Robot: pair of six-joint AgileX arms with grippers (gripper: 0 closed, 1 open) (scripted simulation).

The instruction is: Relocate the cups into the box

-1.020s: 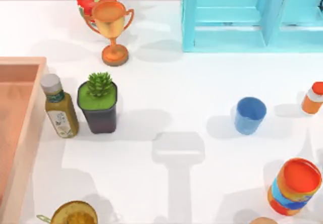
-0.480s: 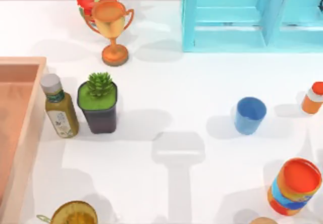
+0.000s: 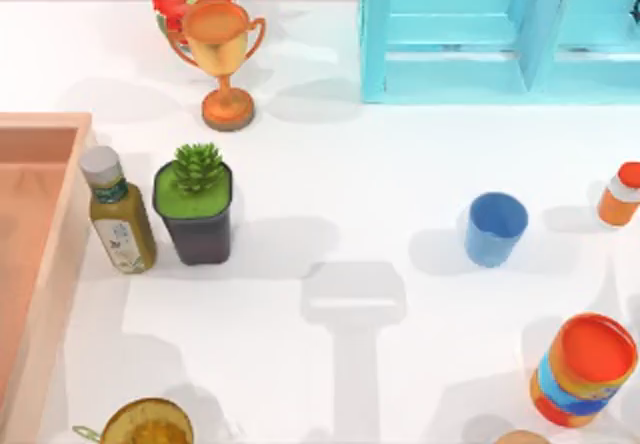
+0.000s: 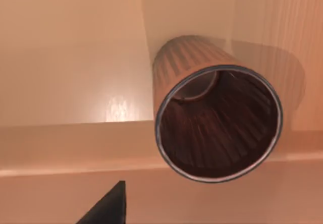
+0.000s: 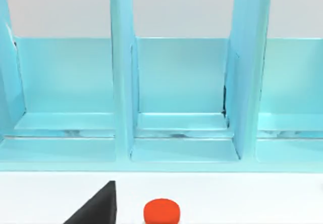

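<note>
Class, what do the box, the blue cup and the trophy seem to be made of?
Box: pale wood, going by the faint grain and matte walls. Blue cup: probably plastic, plain and even in colour. Trophy: likely polished metal, gold with bright highlights, on an orange base.

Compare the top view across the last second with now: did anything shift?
Nothing visibly changed. The light blue cup stands at the same spot on the table's right part, and the box, bottle and potted succulent are where they were.
</note>
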